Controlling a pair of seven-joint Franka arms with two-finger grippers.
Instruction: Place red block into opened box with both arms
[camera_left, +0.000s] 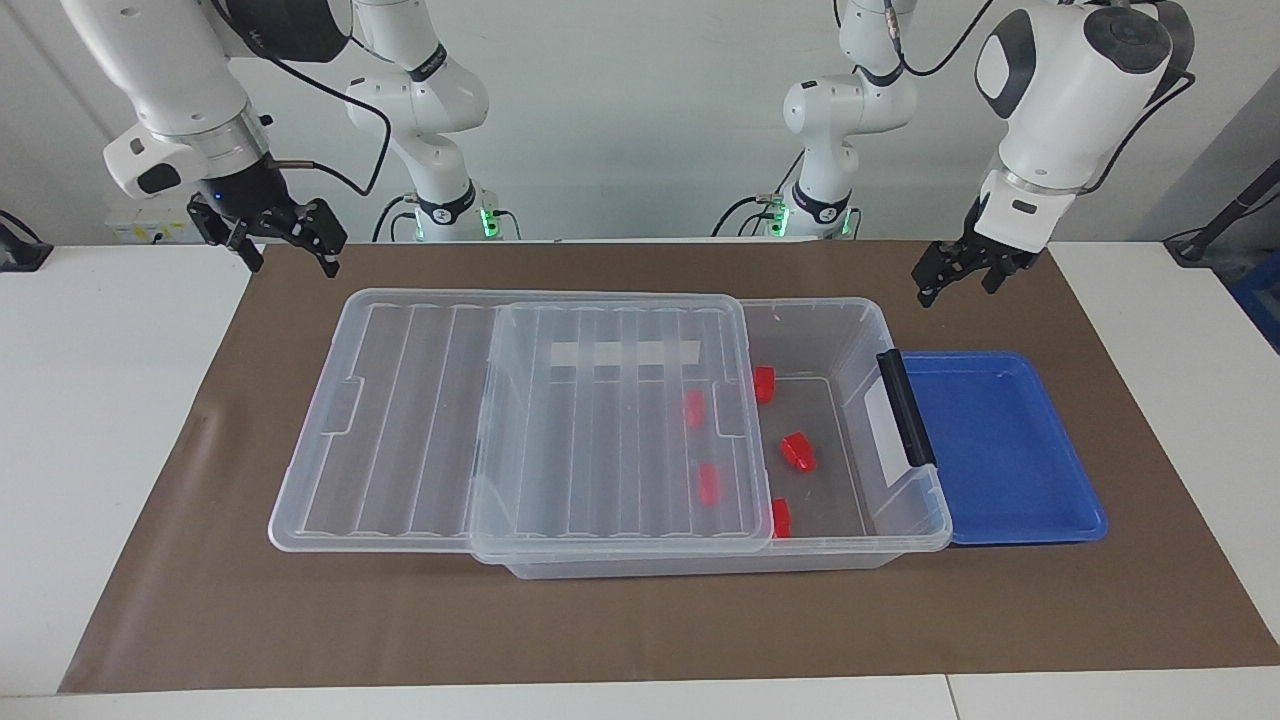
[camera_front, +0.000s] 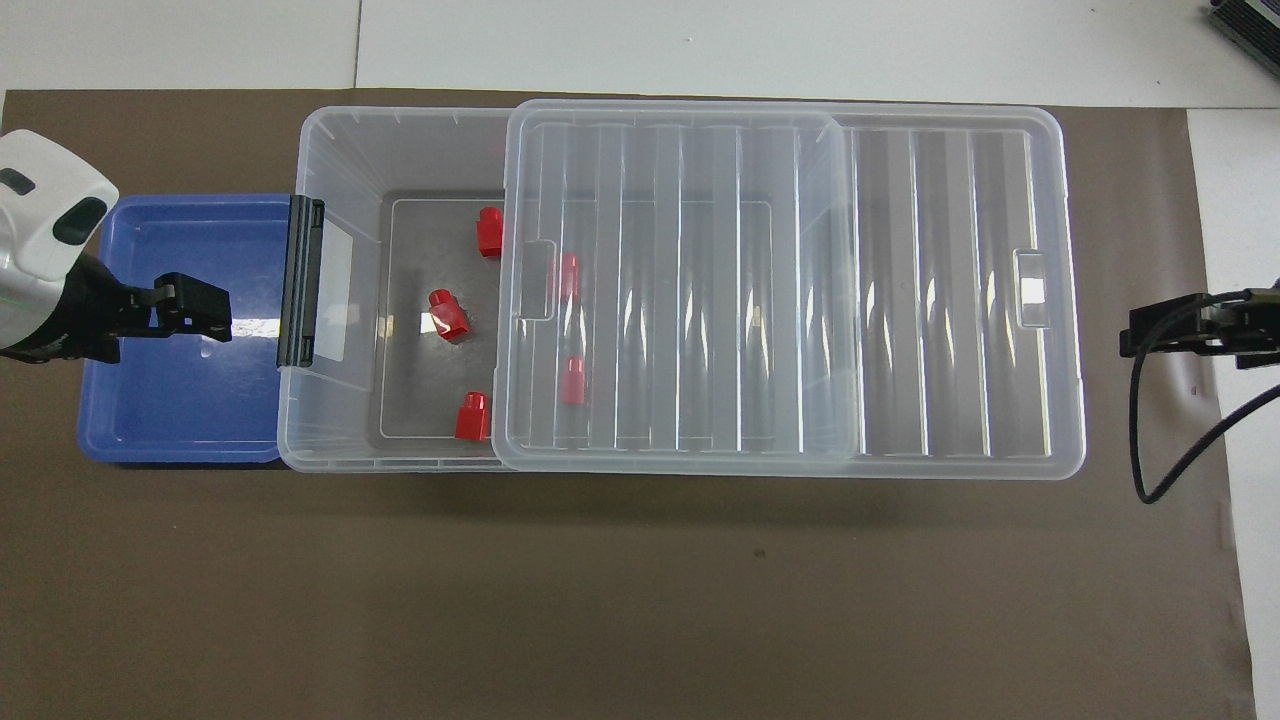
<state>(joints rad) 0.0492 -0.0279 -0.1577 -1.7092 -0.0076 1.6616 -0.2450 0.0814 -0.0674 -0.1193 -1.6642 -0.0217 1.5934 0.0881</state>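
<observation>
The clear box (camera_left: 912, 505) (camera_front: 340, 150) stands on the mat. Its ribbed lid (camera_left: 400, 420) (camera_front: 950, 300) is slid toward the right arm's end, so the end by the black bar (camera_left: 905, 405) is uncovered. Several red blocks lie on the box floor. Three are in the uncovered part, among them one tilted red block (camera_left: 797, 451) (camera_front: 449, 313), and two show through the lid. My left gripper (camera_left: 955, 290) (camera_front: 215, 310) hangs open and empty over the blue tray. My right gripper (camera_left: 293, 262) (camera_front: 1135, 335) waits open and empty above the mat, past the lid's end.
A shallow blue tray (camera_left: 1000, 450) (camera_front: 170, 400) with nothing in it butts against the box at the left arm's end. A brown mat (camera_left: 600, 620) covers the table. Two slimmer white arms (camera_left: 440, 110) stand at the robots' edge.
</observation>
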